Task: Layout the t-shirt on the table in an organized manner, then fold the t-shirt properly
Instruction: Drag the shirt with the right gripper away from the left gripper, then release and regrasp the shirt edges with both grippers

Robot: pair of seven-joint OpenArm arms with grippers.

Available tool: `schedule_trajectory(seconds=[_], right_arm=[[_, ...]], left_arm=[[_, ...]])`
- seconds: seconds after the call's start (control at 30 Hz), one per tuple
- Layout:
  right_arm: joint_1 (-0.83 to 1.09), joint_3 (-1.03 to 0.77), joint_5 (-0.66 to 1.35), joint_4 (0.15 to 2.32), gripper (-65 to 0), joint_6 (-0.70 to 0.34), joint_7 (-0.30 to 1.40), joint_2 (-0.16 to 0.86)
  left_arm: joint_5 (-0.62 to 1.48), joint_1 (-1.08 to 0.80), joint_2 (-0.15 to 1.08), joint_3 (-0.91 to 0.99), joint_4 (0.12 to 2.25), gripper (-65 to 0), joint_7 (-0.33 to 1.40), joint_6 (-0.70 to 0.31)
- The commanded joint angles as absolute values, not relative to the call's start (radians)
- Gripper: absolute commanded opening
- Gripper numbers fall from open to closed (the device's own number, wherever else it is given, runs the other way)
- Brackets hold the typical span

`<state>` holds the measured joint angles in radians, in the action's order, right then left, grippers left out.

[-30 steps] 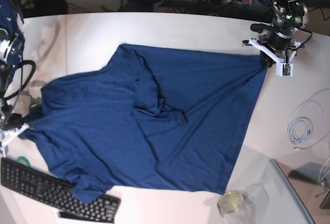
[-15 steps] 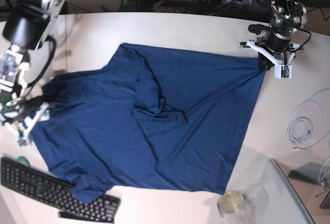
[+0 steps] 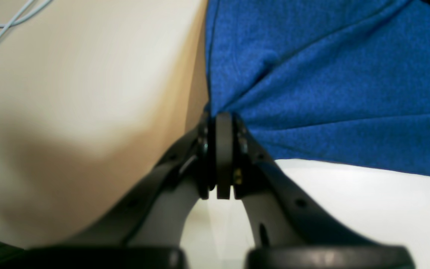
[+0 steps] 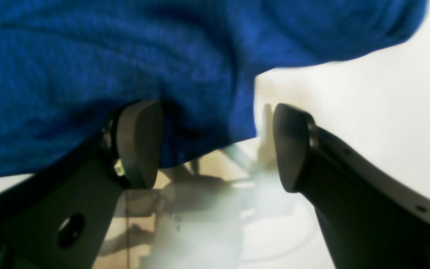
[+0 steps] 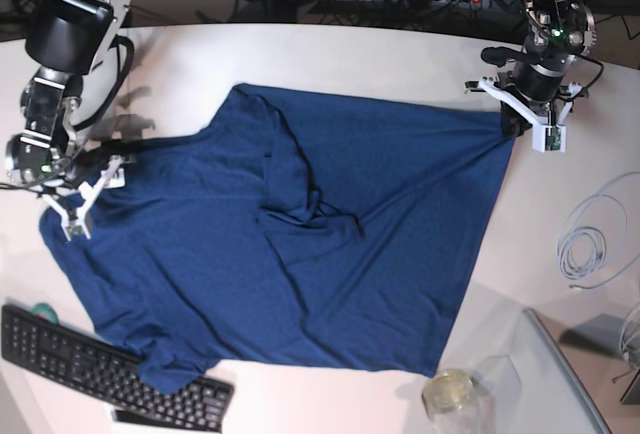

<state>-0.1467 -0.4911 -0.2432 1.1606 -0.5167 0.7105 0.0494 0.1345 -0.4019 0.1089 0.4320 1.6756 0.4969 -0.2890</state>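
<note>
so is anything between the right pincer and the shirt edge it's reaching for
Nothing visible stands between them. The right pincer is open, with the t-shirt edge already between its fingers down at the table. The left pincer is shut on the opposite corner of the shirt.
</note>
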Motion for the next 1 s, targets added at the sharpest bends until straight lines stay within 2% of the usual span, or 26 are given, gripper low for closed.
schedule_trajectory(seconds=[0.0,0.03,0.13,0.17,0.23,0.33,0.53,0.67,0.73,0.87,0.9,0.97], right_arm=[[-0.150,-0.493,-0.239,1.175,-26.6,-0.515,0.693,0.061],[-0.137,-0.493,-0.239,1.184,-33.9,-0.519,0.691,0.061],[-0.101,-0.495,-0.237,1.250,-65.0,-0.521,0.705,0.059],[-0.081,-0.496,-0.237,1.288,-65.0,-0.521,0.722,0.058],[-0.045,-0.524,-0.236,1.374,-60.9,-0.522,0.756,0.053],[-0.007,-0.559,-0.236,1.457,-65.0,-0.526,0.808,0.051],[0.005,-0.667,-0.236,1.455,-64.8,-0.642,0.911,0.027],[0.007,-0.753,-0.236,1.455,-64.4,-0.670,0.938,0.001],[0.016,-0.757,-0.236,1.449,-57.0,-0.670,0.943,0.001],[0.021,-0.760,-0.236,1.442,-31.8,-0.670,0.937,0.004],[0.019,-0.760,-0.236,1.442,-28.5,-0.670,0.937,0.004],[0.019,-0.762,-0.237,1.458,-27.5,-0.665,0.937,0.007]], left_arm=[[0.139,-0.401,0.122,0.437,1.695,-65.0,0.473,-0.288],[0.139,-0.401,0.122,0.438,1.695,-65.0,0.473,-0.288],[0.139,-0.401,0.122,0.440,1.695,-65.0,0.473,-0.288],[0.139,-0.401,0.122,0.440,1.695,-65.0,0.473,-0.288],[0.139,-0.403,0.122,0.441,1.695,-65.0,0.473,-0.288],[0.139,-0.409,0.117,0.441,1.695,-65.0,0.473,-0.288],[0.139,-0.450,0.087,0.437,1.748,-65.0,0.473,-0.288],[0.139,-0.476,0.064,0.437,1.784,-65.0,0.473,-0.288],[0.139,-0.481,0.059,0.437,1.787,-65.0,0.473,-0.288],[0.139,-0.487,0.059,0.446,1.787,-65.0,0.475,-0.288],[0.139,-0.495,0.059,0.447,1.787,-65.0,0.475,-0.288],[0.139,-0.504,0.061,0.447,1.787,-65.0,0.475,-0.288]])
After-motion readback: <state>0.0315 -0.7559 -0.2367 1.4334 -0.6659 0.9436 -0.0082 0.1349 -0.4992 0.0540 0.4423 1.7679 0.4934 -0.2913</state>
